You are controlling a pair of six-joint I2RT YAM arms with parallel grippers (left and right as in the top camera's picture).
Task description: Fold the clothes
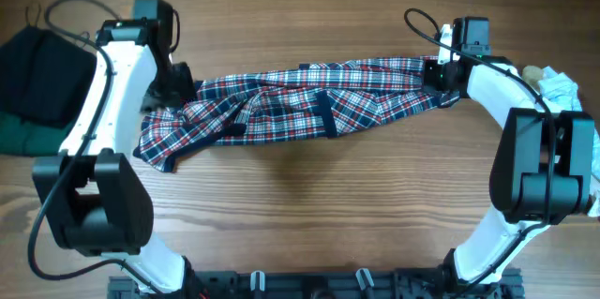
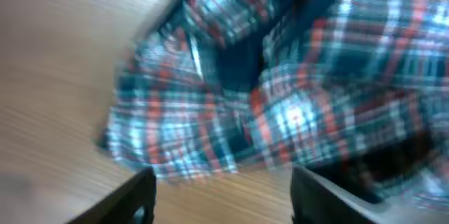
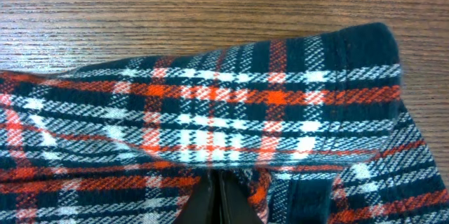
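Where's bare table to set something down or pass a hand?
Widest bare table: the near strip between the shirt and the arm bases. Also free: the far strip above the shirt, between the two wrists. Crowded: far-left corner, dark pile beside the left arm; right edge, pale cloth behind the right arm.

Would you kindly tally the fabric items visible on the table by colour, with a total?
plaid garment, red, navy and white: 1
black fabric: 1
dark green fabric: 1
white fabric: 1
Total: 4
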